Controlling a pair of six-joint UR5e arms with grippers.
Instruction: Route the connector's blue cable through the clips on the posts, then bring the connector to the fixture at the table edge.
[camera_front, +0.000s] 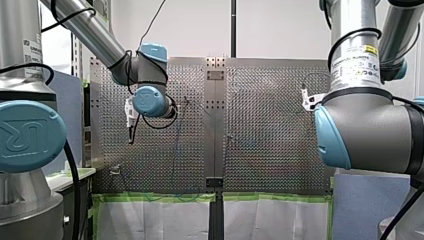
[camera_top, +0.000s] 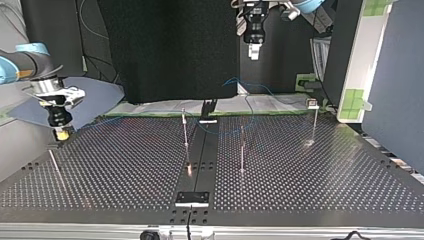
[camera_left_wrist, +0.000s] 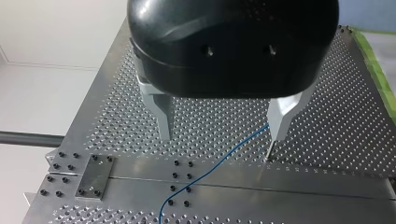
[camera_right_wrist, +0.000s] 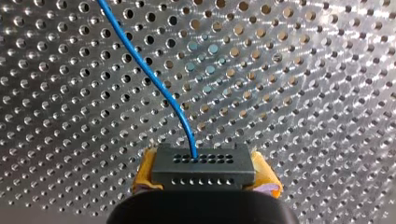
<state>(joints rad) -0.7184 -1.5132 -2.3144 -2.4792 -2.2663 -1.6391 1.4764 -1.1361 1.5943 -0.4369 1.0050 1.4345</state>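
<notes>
— What do the arms look like from your desk?
— My left arm (camera_front: 95, 30) and my right arm (camera_front: 370, 130) are silver tubes with pale-blue joint caps (camera_front: 148, 100) and black cables (camera_front: 73, 175) alongside. The right one wears a white label (camera_front: 352, 67) with a yellow patch.
— And the grippers?
— My left gripper (camera_left_wrist: 223, 137) has a rounded glossy black housing (camera_left_wrist: 233, 42) with two small holes and bare metal fingers (camera_left_wrist: 164, 114). My right gripper (camera_top: 61, 134) shows yellow pads (camera_right_wrist: 144, 175).
</notes>
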